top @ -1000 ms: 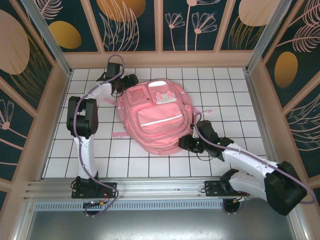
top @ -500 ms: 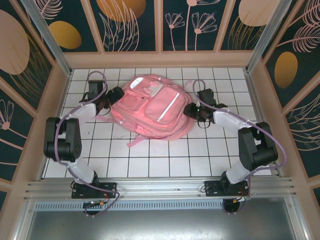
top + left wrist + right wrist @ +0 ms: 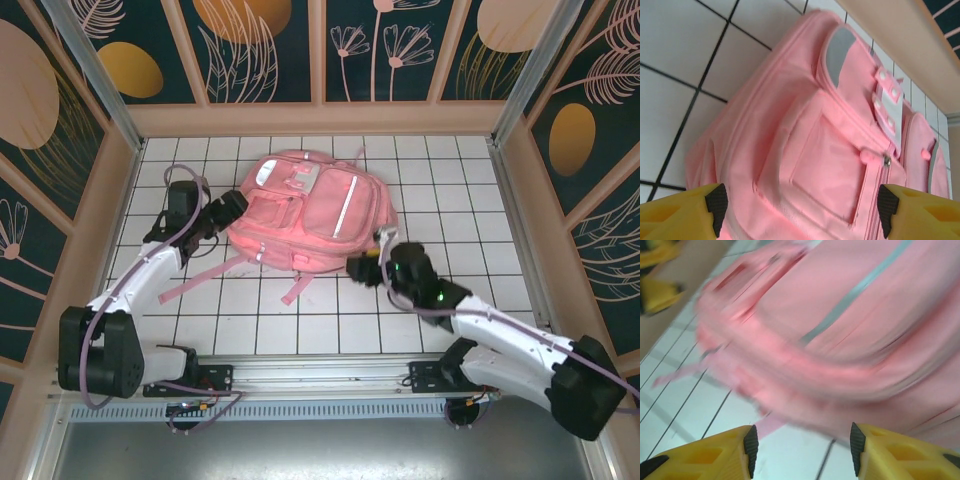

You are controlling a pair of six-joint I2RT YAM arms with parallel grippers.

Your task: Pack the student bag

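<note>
The left claw (image 3: 232, 205) stands wide open at the left end of the bag (image 3: 310, 205). In its wrist view the yellow fingers (image 3: 685, 215) are set far apart with the bag's corner reaching in between them, and I cannot tell whether either pad presses the cloth. The right claw (image 3: 358, 268) is partly open and holds nothing. It sits just beside the bag's near right edge, and its blurred wrist view leaves contact unclear. The bag lies flat, front side up, on the far middle of the tiled table (image 3: 450, 200). Its long axis runs roughly left to right, slanting from far left to near right. The small pockets (image 3: 275, 205) end points at the left arm, the rounded end at the right. Its straps (image 3: 190, 282) trail toward the near left.
</note>
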